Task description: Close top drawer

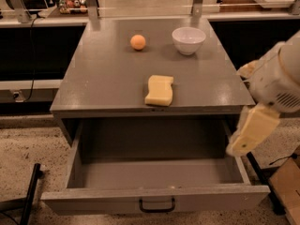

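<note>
Grey cabinet [101, 81] seen from above and in front, on a speckled floor. The top drawer [154, 173] stands pulled out nearly to its full travel toward the viewer. Its grey interior holds nothing visible, and its flat front runs along the lower edge of the view. The robot arm [280, 76] enters from the right edge, level with the cabinet top and clear of it. Below it hangs the gripper [246, 135], a cream-coloured part angled down and to the left, over the drawer's right side wall near the back corner. Whether it touches that wall, and whether it is open or closed, cannot be told from this angle. On the cabinet top lie a yellow sponge [159, 90] near the front edge, a white bowl [188, 40] toward the back right, and an orange ball [138, 41] just left of the bowl. The small dark handle [157, 205] sits at the centre of the drawer front.

Step in hand, as judged: approach, with the push not yet begun. The next move calls for bringing the gripper round to the drawer front, near the handle, and pressing straight back toward the cabinet, centred so that the drawer does not skew on its runners.
</note>
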`<state>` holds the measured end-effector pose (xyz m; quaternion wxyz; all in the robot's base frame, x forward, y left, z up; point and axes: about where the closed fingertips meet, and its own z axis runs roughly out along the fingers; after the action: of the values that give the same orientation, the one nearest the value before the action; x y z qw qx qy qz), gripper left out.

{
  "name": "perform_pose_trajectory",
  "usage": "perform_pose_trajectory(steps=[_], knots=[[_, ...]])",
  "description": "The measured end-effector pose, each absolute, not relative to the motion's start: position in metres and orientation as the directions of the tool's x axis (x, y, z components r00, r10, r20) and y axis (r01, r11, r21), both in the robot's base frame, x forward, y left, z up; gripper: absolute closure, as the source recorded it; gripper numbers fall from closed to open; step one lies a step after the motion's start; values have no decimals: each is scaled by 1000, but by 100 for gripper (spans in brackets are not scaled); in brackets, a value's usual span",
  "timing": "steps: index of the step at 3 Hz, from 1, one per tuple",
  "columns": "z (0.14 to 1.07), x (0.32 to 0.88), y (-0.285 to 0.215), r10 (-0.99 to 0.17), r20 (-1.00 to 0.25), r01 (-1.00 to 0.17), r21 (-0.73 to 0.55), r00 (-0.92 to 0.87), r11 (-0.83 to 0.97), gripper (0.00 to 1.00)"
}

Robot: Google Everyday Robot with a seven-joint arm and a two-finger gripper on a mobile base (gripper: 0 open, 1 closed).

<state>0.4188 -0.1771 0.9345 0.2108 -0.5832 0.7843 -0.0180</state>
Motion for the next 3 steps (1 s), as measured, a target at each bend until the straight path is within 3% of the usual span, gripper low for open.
perform_pose_trajectory(steps=[2,3], knots=[[875,415,-178,-903,-362,-916,-232,-232,328,0],[832,388,-180,-863,-455,-923,-187,-221,335,0]])
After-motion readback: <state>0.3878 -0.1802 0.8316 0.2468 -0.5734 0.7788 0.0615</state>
